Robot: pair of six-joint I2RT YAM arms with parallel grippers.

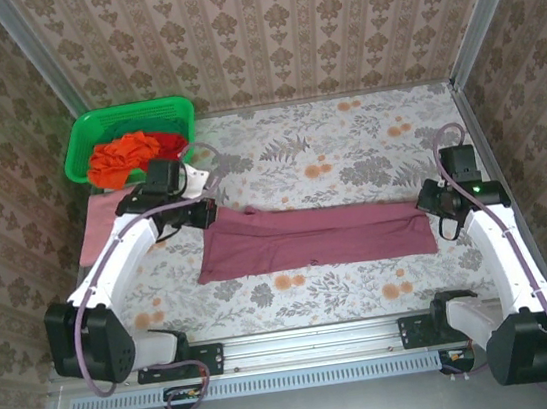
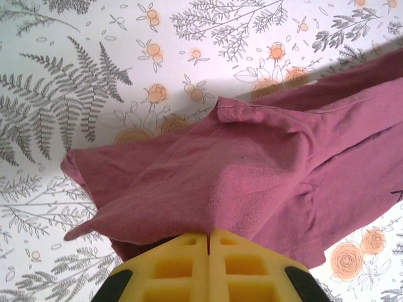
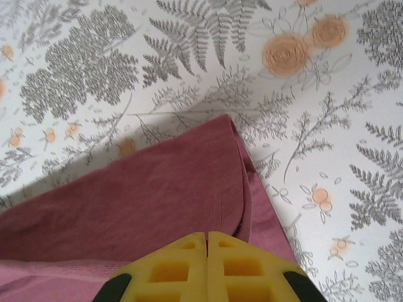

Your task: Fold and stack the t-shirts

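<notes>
Maroon t-shirt cloth lies as a long, narrow band across the middle of the flower-printed tabletop, running from left to right between the two arms. The left end effector sits at the band's upper left corner. In the left wrist view its yellow fingers are pressed together with the fabric pinched at their tips, and the maroon t-shirt rises in a soft tent toward that grip, a hemmed edge folded over on top and a loose corner trailing out to the left over the fern pattern of the tabletop. The right end effector is at the band's right end. In the right wrist view its fingers are likewise closed tight on the cloth, where a stitched hem of the maroon t-shirt curves down into the tips and a second layer shows just beneath it against the tabletop. A green basket stands at the far left corner, holding a crumpled heap of orange and red t-shirts. A pink t-shirt lies flat at the left edge of the tabletop, just in front of the basket and partly hidden by the left arm.
</notes>
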